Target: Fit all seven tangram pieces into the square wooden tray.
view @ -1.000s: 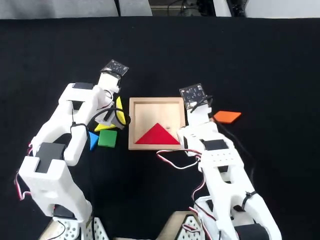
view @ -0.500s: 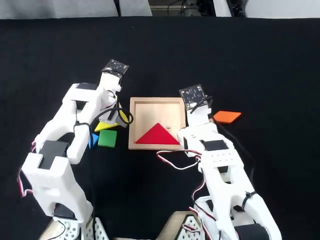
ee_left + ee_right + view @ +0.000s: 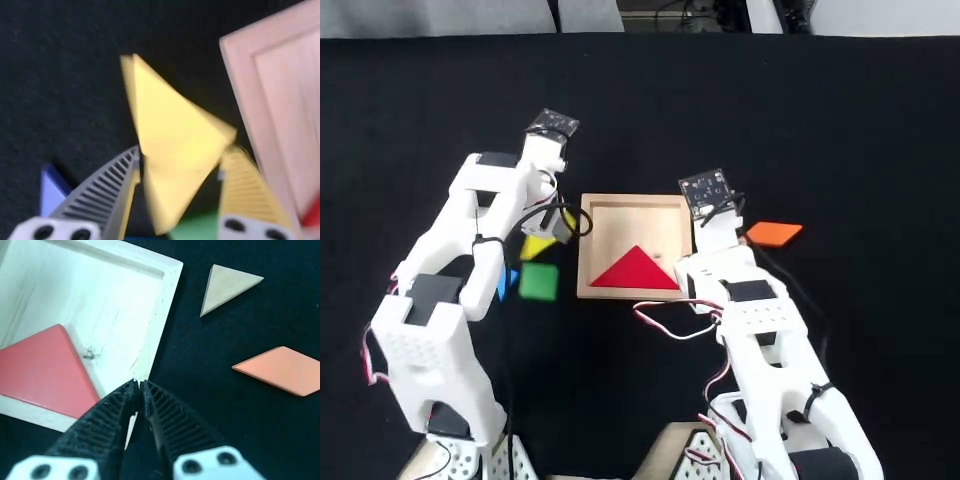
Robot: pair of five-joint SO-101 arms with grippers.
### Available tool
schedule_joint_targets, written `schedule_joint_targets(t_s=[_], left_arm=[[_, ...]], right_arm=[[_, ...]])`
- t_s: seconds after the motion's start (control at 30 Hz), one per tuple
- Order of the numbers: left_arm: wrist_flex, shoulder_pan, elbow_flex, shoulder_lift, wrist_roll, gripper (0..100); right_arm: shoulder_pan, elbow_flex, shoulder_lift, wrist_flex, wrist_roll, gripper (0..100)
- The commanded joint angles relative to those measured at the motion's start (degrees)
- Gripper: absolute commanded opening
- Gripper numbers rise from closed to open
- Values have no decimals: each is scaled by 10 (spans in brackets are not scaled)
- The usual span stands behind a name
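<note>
**A:** Where is the yellow triangle (image 3: 165, 115) now?

**B:** Pinched in the left end effector (image 3: 180, 155), just left of the tray (image 3: 635, 202). It looks tipped up off the desk (image 3: 820, 120).

**A:** How will it handle?

**B:** Probably light, stiff wood with smooth faces, so it could pivot or slip between the fingers (image 3: 107, 185). A grip across two edges near the middle seems safer than one at a corner.

**A:** And the right end effector (image 3: 140, 385)?

**B:** Pressed together on nothing, over the tray's near right corner. The red triangle (image 3: 637, 270) lies along the tray's near side, and the green square (image 3: 537, 281) sits left of it.
</note>
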Motion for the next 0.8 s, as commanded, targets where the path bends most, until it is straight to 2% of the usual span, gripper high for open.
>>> schedule_joint_targets(t_s=[0.0,0.23,0.57,0.77], left_arm=[[3,5,-22,-4,21,238],[5,7,-22,-4,25,273],[0,8,-24,-55,208,344],[-40,-14,-29,-47,215,342]], right_arm=[[-7,-3,-18,-12,5,11],[-7,-3,-18,-12,5,11],[-8,-3,-18,-12,5,11],[-5,-3,-19,-11,5,11]])
